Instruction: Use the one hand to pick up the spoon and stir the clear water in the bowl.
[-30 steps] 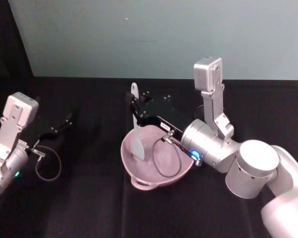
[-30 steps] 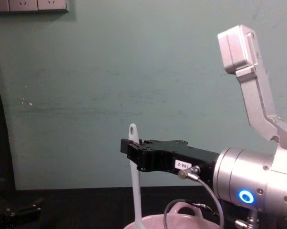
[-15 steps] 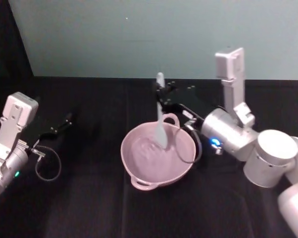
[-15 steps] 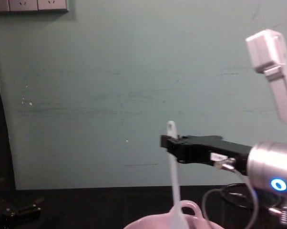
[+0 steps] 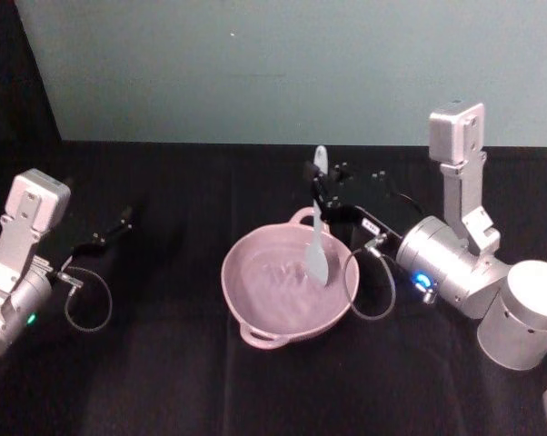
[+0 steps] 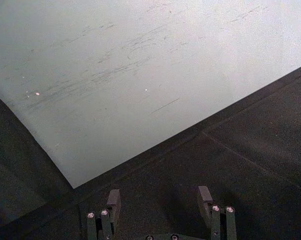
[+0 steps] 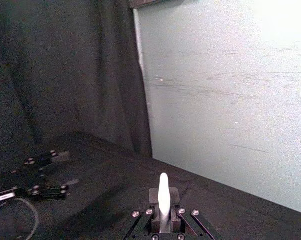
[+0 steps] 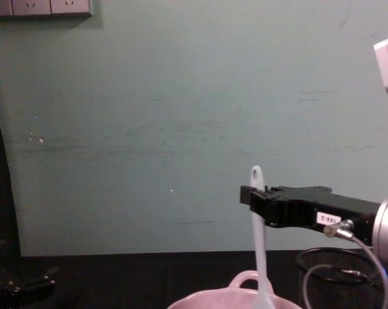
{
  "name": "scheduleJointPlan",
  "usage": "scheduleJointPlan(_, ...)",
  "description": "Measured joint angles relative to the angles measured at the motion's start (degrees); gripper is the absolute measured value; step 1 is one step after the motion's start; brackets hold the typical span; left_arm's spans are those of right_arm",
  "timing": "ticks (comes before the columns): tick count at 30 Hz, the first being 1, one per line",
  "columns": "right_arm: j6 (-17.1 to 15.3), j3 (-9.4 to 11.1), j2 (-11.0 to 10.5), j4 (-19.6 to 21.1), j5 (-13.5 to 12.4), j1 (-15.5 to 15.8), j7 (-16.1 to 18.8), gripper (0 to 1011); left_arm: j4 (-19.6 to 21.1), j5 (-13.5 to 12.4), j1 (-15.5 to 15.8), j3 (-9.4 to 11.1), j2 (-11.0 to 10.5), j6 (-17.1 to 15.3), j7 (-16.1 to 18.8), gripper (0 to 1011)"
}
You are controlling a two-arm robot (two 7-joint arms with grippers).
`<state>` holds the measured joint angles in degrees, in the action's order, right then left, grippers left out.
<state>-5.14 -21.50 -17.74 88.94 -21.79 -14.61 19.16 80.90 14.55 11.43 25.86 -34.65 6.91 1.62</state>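
Observation:
The pale pink bowl (image 5: 226, 272) sits mid-table on the black cloth, with rippled clear water in it; its rim and loop handle show low in the chest view (image 8: 200, 300). The white spoon (image 5: 318, 238) stands nearly upright, blade down in the water at the bowl's right-rear side. My right gripper (image 5: 321, 194) is shut on the spoon's handle just below its holed end (image 8: 256, 212), reaching in from the right. The right wrist view shows the handle (image 7: 163, 198) clamped between the jaws. My left gripper (image 5: 117, 224) rests far left with its fingers (image 6: 112, 204) apart and nothing between them.
A black wire-mesh cup (image 8: 339, 273) stands behind and right of the bowl, under the right gripper. A cable loop (image 5: 375, 286) hangs off the right wrist beside the bowl's right rim. The teal wall runs along the table's back edge.
The right gripper has swept the spoon rightward through the water, from the bowl's left side to its right-rear side. The left arm has not moved.

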Motion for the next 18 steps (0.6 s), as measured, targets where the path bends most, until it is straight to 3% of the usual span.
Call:
scheduleJointPlan(8,-0.66,-3.52,1.50,0.48,0.64,-0.31,1.70,114,0.00,0.00,0.00,0.00,0.00,0.00,0.00,1011)
scheduleJointPlan(11,-0.60,-5.66,3.06,-0.49,0.99,-1.57,2.72,114,0.00,0.00,0.00,0.00,0.00,0.00,0.00,1011)
scheduleJointPlan(18,0.57,-7.55,5.49,-3.82,1.19,-4.36,3.67,114,0.00,0.00,0.00,0.00,0.00,0.00,0.00,1011)
